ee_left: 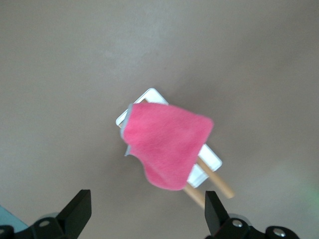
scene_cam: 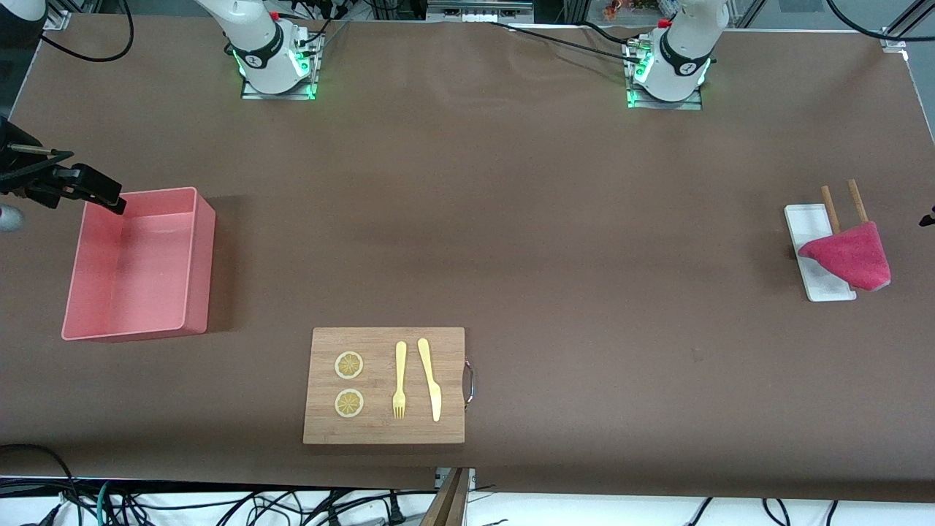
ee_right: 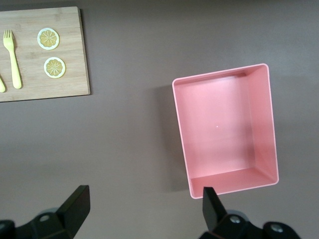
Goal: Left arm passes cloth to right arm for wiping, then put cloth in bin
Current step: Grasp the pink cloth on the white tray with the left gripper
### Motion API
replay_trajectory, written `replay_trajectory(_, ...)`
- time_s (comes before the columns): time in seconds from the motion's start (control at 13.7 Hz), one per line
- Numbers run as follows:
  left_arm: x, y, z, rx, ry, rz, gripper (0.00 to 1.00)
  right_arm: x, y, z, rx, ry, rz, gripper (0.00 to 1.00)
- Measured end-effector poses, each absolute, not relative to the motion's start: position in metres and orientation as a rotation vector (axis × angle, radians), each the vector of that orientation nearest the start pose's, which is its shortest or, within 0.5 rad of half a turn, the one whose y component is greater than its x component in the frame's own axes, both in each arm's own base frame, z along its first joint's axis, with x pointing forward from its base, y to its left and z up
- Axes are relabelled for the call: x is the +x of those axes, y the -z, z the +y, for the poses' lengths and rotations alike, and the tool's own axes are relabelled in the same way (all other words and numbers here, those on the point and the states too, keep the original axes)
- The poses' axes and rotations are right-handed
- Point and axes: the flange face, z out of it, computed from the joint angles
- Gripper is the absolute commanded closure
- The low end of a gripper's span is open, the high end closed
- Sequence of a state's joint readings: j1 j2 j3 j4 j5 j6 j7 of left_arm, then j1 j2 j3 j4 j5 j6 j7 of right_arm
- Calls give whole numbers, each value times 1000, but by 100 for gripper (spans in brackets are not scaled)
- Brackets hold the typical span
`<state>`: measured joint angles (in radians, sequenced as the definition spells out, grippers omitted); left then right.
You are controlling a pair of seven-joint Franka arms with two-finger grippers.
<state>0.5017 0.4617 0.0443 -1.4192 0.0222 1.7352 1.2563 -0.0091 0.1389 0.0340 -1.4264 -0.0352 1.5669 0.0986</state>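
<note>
Even, bright overhead light casts soft shadows beside the bin (scene_cam: 139, 263); the left wrist view is blurred.

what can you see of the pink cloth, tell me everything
The cloth is a soft, fuzzy raspberry-pink piece with a pale edge, folded or bunched into a rough triangle. It lies draped partly over a small white tray and the ends of two wooden sticks, at the left arm's end of the table. Nothing grips it: the left hand hangs open above it, not touching.
</note>
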Motion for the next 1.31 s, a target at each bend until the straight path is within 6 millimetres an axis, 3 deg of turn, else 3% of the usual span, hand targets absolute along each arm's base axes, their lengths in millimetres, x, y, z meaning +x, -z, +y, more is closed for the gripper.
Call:
replay_trajectory(0.44,536,-343,431,-3040,102,1548,0,597,-612,9,-3170,6,119,0)
replay_trajectory(0.73,502,-275,465,-3055,297,1727,0,597,-612,9,-3170,6,119,0)
replay_trajectory(0.95,478,-239,472,-3077,384,1797,1,597,-612,9,-3170,7,119,0)
replay_trajectory(1.09,472,-227,467,-3081,399,1836,24,597,-612,9,-3170,8,119,0)
replay_trajectory(1.16,473,-225,463,-3079,405,1851,41,597,-612,9,-3170,8,119,0)
replay_trajectory(1.24,473,-223,461,-3077,410,1865,51,597,-612,9,-3170,8,119,0)
replay_trajectory(1.31,474,-222,459,-3076,413,1873,54,597,-612,9,-3170,8,119,0)
